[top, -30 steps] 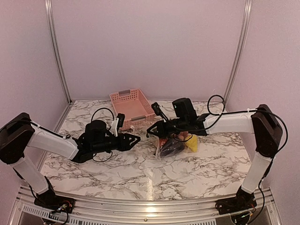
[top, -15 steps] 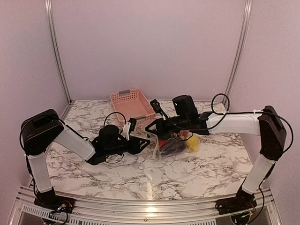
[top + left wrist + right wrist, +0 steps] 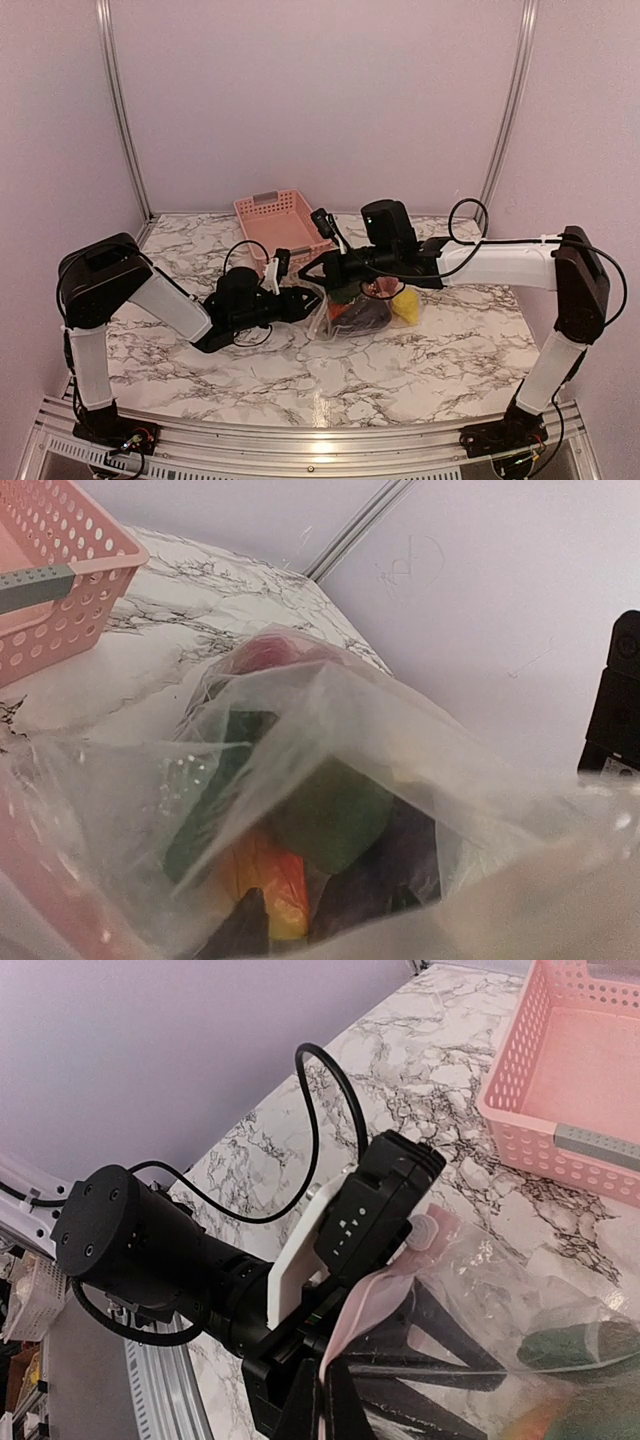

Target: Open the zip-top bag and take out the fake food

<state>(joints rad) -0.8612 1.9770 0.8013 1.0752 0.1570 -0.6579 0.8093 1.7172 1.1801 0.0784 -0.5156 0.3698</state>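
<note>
In its wrist view the left hand (image 3: 308, 301) is hidden behind the blurred, cropped zip-top bag (image 3: 330, 710).

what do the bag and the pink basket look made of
The zip-top bag: thin clear plastic film, glossy; it creases and the fake food shows through. The pink basket: likely rigid moulded plastic, matte, with neat rows of holes.

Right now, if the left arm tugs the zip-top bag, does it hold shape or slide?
Likely floppy: the zip-top bag is creased, sagging film. Probably bottom-heavy, with the fake food bunched together inside. May slide on the glossy table.
</note>
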